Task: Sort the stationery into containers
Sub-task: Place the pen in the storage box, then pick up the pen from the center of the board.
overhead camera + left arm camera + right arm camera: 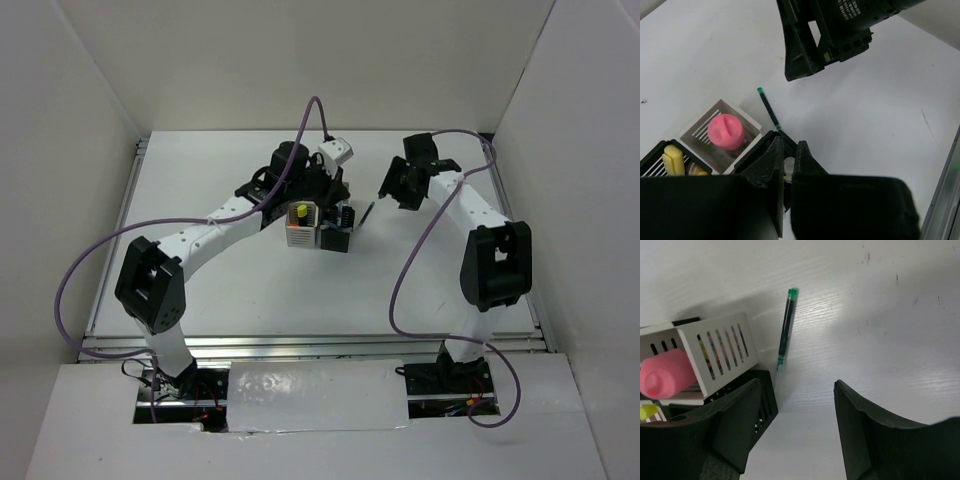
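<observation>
White worktop (250, 280): carries the cups and one loose pen.
Cups (318, 228): four square open cups, black and white, packed in a tight cluster under the left arm's wrist.
White cup (749, 121): slatted walls and floor, with a pink highlighter (726, 131) standing in it.
Yellow highlighter (674, 159): upright in the neighbouring cup.
Pen (785, 327): thin and dark with a green end, lying flat on the worktop. Its plain end is right beside the corner of a black cup (765, 392), and its green end points away from the cluster.
Left fingers (767, 165): pressed almost together directly over that black cup. A pale round thing shows in the slit between them, and whether it is pinched cannot be told.
Right fingers (735, 422): spread wide with nothing between them, low over bare worktop. The pen lies ahead of them, untouched.
</observation>
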Motion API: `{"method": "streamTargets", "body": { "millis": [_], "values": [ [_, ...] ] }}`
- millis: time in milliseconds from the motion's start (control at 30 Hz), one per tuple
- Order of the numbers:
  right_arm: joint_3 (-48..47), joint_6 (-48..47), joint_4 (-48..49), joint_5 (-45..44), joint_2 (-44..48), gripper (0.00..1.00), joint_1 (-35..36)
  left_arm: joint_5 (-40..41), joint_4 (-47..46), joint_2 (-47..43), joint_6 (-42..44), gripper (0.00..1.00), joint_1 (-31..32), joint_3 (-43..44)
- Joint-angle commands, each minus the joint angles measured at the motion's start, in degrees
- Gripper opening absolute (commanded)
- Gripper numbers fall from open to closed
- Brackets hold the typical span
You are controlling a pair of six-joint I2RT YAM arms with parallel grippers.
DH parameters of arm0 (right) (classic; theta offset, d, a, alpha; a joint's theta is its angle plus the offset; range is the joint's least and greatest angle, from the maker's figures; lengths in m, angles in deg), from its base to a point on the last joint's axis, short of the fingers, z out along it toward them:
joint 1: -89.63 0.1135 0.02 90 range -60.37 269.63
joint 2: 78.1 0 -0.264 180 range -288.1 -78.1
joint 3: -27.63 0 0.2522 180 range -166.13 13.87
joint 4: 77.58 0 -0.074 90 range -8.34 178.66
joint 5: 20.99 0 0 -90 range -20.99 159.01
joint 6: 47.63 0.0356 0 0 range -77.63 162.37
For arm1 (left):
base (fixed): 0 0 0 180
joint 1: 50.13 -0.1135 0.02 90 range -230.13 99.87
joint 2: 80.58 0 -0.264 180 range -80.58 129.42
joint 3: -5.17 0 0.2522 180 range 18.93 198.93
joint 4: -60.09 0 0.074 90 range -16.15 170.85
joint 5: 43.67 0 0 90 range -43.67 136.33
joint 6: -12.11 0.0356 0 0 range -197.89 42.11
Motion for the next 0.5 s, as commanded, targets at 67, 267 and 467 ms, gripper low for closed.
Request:
{"method": "streamTargets", "body": {
  "millis": [67,267,467],
  "values": [
    [-1.6,5.8,0.7,-3.8,-2.5,0.66,0.9,0.4,-1.7,-1.8,0.8,0.36,-0.9,-1.1],
    [-6.6,8.4,-1.4,-6.8,-6.0,0.63,3.6,3.1,-2.0,-2.0,-1.1,0.78,-2.1,2.1],
    [-9.4,11.4,-3.6,-13.5,-10.0,0.60,7.5,4.3,-1.3,-2.7,-2.5,0.81,-4.0,7.6]
  ]
}}
